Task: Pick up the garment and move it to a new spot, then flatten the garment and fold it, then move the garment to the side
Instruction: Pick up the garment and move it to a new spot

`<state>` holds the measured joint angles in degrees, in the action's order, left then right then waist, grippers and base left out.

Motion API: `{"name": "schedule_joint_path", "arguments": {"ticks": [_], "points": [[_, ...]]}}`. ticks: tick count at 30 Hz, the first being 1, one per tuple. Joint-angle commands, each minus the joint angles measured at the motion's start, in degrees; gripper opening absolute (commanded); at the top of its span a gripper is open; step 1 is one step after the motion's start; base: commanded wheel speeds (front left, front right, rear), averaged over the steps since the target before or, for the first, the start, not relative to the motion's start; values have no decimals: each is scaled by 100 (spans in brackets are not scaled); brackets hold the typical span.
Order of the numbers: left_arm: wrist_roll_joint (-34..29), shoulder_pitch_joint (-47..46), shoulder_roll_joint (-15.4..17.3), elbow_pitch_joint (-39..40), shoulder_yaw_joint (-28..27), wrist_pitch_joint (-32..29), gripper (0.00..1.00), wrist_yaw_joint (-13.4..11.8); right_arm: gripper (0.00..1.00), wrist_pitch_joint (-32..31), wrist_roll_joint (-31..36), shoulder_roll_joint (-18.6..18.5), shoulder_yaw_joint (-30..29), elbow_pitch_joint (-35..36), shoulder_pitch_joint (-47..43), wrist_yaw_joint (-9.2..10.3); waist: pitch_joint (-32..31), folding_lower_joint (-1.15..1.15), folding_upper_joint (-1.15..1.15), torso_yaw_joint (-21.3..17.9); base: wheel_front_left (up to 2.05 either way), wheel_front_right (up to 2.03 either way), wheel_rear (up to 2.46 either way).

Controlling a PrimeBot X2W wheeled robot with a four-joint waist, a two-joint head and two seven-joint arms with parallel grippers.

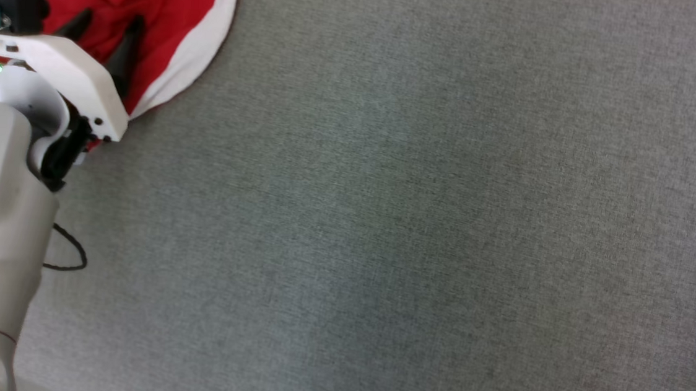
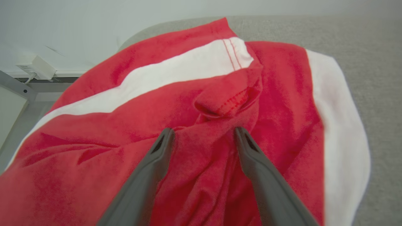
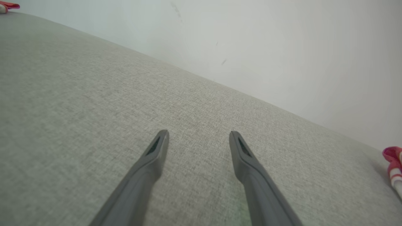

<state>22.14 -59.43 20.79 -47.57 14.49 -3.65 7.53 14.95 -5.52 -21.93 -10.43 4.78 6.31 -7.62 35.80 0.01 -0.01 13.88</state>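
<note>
- Two tools, both spread wide and holding nothing.
- Up in the upper left corner of the head view lies the garment (image 1: pixel 171 1), red with broad white bands, heaped on the grey bench (image 1: pixel 414 225); part of it runs off the top and left edges of the frame.
- The left tool (image 1: pixel 108 21) is right over that heap, fingers well apart and pointing into the red cloth.
- From the left wrist view the left tool (image 2: pixel 203 131) straddles a raised ridge of the garment (image 2: pixel 125 125), with a stitched hem fold bunched just above the fingertips. Whether the tips touch the cloth, I cannot tell.
- The right tool (image 3: pixel 198 134) hovers over bare grey bench (image 3: pixel 94 94), well apart from the heap.
- A bit of red-and-white cloth (image 3: pixel 394 166) peeks in at the right edge of the right wrist view; same garment or not, I cannot say.
- My read on handling: it looks fleecy, soft and light, so it should sag and trail once lifted and give no stiffness to steer by.
- Best hold, I'd say, is that ridge between the left fingers, or the stitched hem above it, where the layers are thick enough to pinch.
- One tool alone will likely lift a bundle; flattening should want both tools on the edges.
- Containers: none to call, the garment lies loose on the bench.
</note>
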Motion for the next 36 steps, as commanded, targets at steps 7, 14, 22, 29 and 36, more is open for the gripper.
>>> {"name": "schedule_joint_path", "arguments": {"ticks": [7,14,22,29,36], "points": [[248,-499,259,-784,414,49,100,-16,100,-163,-9,13,-42,-194,-62,26,329,-1,1,-276,0,0,0],[202,-798,196,-1411,466,477,0,-39,100,-149,20,138,-81,-187,-133,25,345,-1,1,-385,0,0,0],[334,-945,195,-1580,398,1363,0,-21,100,-55,4,391,90,-416,-179,19,-251,-1,1,-426,0,0,0],[635,-669,222,-1144,636,1582,0,-8,100,6,-47,647,346,-795,-114,14,-1161,-1,1,-596,0,0,0],[1205,-205,410,-41,956,1380,0,-16,100,13,-100,938,517,-959,-292,18,-1977,-1,1,-867,0,0,0]]}}
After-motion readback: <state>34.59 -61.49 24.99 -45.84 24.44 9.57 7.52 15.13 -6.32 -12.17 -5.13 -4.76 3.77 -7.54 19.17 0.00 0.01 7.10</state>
